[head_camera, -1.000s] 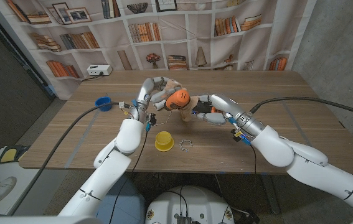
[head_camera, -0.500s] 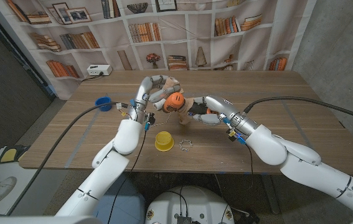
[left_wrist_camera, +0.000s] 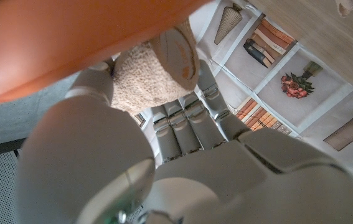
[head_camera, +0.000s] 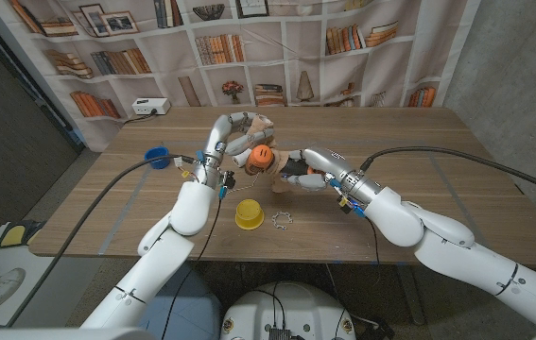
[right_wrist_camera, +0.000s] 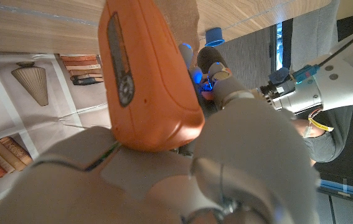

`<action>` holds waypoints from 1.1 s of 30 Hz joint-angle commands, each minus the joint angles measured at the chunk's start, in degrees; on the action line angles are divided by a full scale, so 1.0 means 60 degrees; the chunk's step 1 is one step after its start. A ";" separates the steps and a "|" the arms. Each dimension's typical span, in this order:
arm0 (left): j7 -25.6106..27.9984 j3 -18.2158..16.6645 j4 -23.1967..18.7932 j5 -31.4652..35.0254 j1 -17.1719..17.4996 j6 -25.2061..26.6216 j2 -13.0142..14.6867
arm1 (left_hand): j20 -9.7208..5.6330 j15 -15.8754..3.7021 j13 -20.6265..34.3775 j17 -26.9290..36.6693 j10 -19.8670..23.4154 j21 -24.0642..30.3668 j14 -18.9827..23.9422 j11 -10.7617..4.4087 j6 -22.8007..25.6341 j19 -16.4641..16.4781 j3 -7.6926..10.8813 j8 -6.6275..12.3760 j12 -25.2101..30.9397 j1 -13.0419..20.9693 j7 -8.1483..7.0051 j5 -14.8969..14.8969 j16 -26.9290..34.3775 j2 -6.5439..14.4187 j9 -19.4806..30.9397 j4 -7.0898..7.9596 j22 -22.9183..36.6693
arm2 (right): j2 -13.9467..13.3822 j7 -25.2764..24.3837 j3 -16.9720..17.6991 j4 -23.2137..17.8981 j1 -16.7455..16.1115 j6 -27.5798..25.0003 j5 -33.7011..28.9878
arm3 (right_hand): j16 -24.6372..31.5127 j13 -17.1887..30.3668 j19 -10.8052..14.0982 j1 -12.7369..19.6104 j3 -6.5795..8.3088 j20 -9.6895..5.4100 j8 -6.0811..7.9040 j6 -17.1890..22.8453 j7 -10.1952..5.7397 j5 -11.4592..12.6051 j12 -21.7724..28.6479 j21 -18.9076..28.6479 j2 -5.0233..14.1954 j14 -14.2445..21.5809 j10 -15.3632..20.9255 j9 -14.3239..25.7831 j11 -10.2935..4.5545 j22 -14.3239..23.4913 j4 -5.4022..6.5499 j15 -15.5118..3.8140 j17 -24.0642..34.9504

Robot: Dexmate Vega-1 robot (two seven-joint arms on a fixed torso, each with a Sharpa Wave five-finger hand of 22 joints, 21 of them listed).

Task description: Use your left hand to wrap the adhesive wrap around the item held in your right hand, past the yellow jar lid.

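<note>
Entry, near to far, my read from the console.

1. Yellow lid (head_camera: 248, 214): near table edge, upright, small metal gear-like ring (head_camera: 282, 220) just beside it. Not touched by either hand.
2. Right hand (head_camera: 307, 170): past the lid, clamped on the orange item (head_camera: 263, 158). Right wrist view shows a smooth orange body (right_wrist_camera: 140, 74) w/ a grey strip along one side, held from beneath.
3. Left hand (head_camera: 233, 137): just beyond, fingers curled round the wrap roll (left_wrist_camera: 154, 70), pressed close to the orange item. Roll is tan, fuzzy-textured, w/ a printed core end.
4. Blue cup (head_camera: 158, 157): well apart, robot's left side of table.

Risks, as I judge them:
- Wrap strip slack or twisting btwn roll and item, so it sticks to itself; cause: hands very close, little room to pull tension.
- Item rotating in right hand's hold if I tug hard.
- Left fingers snagging on the tacky wrap.
- Can't tell how much wrap is already on; contact point hidden.
</note>
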 commanded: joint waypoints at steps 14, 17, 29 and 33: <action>0.0166 0.0143 0.0264 -0.0181 -0.0252 -0.1077 0.0118 | -0.0001 0.0026 0.0138 0.0046 -0.0047 -0.0005 -0.0065 0.0019 0.0023 -0.0053 0.0114 0.0027 0.0010 0.2048 -0.0016 0.0026 -0.0024 0.2118 0.0101 0.0149 0.0028 | 0.0725 0.0352 -0.0736 0.0572 0.0731 -0.0403 -0.0500 | -0.0019 0.0032 -0.0029 -0.0342 0.1153 -0.1461 0.0051 0.0707 -0.0702 -0.0007 -0.0027 0.0062 0.0398 0.0002 0.0214 0.0005 -0.0152 0.0065 0.1075 -0.0687 0.0032; 0.0184 0.0151 0.0289 -0.0245 -0.0260 -0.1229 0.0137 | -0.0006 0.0029 0.0148 0.0058 -0.0064 -0.0004 -0.0057 0.0010 0.0028 -0.0048 0.0114 0.0025 0.0004 0.2050 -0.0014 0.0024 -0.0015 0.2127 0.0100 0.0150 0.0028 | 0.0776 0.0344 -0.0766 0.0564 0.0740 -0.0477 -0.0536 | -0.0026 0.0035 -0.0029 -0.0342 0.1153 -0.1459 0.0050 0.0703 -0.0698 -0.0007 -0.0029 0.0063 0.0396 -0.0004 0.0213 0.0004 -0.0161 0.0065 0.1072 -0.0688 0.0027; 0.0154 -0.0079 0.0168 -0.0659 0.0023 -0.1596 0.0436 | -0.0016 0.0016 0.0134 0.0065 -0.0027 -0.0006 -0.0058 -0.0005 0.0030 -0.0046 0.0106 0.0013 -0.0003 0.2052 0.0020 0.0015 -0.0022 0.2117 0.0106 0.0138 0.0028 | 0.1107 0.0324 -0.1057 0.0501 0.0844 -0.0841 -0.0892 | -0.0030 0.0032 -0.0037 -0.0351 0.1153 -0.1459 0.0046 0.0687 -0.0708 -0.0007 -0.0039 0.0064 0.0397 0.0001 0.0236 -0.0006 -0.0159 0.0065 0.1070 -0.0686 0.0035; 0.0154 -0.0202 0.0163 -0.0779 0.0138 -0.1788 0.0592 | -0.0020 0.0019 0.0145 0.0061 -0.0037 -0.0008 -0.0056 0.0001 0.0035 -0.0047 0.0111 0.0008 -0.0004 0.2053 -0.0011 0.0015 -0.0027 0.2128 0.0103 0.0141 0.0027 | 0.1183 0.0382 -0.1155 0.0483 0.0895 -0.0962 -0.0996 | -0.0031 0.0033 -0.0034 -0.0352 0.1153 -0.1458 0.0050 0.0693 -0.0699 -0.0008 -0.0045 0.0067 0.0398 0.0003 0.0231 -0.0008 -0.0171 0.0065 0.1068 -0.0686 0.0035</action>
